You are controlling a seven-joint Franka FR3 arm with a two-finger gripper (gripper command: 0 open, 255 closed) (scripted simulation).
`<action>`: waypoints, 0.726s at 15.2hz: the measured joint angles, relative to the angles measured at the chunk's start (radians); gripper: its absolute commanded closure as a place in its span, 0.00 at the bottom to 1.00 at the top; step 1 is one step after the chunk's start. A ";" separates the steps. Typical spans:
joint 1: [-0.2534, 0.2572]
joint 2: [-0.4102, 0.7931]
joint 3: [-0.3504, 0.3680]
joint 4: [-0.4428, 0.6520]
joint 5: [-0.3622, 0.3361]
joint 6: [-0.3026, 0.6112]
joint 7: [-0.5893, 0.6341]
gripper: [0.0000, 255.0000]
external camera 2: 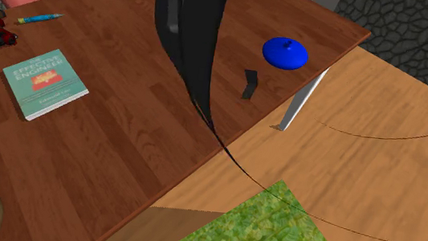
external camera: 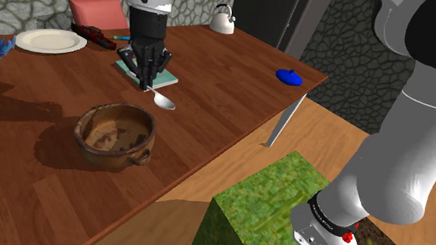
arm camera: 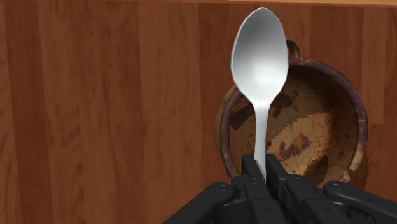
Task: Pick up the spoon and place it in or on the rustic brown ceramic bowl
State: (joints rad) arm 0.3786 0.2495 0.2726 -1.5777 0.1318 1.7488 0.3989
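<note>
Because the spoon is thin, smooth and pale grey w/ a soft sheen, we judge it light & stiff but slippery: not fragile, yet apt to swivel or slide in a narrow pinch. The best hold, in our view, is on the slim handle, away from the scoop, gripped across its flat faces so the rounded end stays free. That is how the black claw has it in the wrist view: the two fingers stand almost together, w/ only the handle's thickness between them, clasping the handle, while the stem & scoop stick out beyond the fingertips. Nothing else touches the claw that we can see. In the shoulder view the claw hangs over the wood table, above a teal book, and the spoon slants down from the fingers, scoop end lowest. It looks well clear of the table, tho we cannot be sure. The mottled brown bowl sits on the table near the spoon, toward that view's lower left, apart from it. In the wrist view the bowl lies beyond the scoop, partly behind it.
</note>
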 measured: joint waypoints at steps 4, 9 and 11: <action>0.067 0.105 0.025 0.144 -0.031 -0.027 0.092 1.00; 0.105 0.168 0.034 0.205 -0.049 -0.020 0.137 1.00; 0.107 0.171 0.034 0.183 -0.050 0.006 0.137 1.00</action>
State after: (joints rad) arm 0.4859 0.4203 0.3063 -1.3952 0.0818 1.7547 0.5358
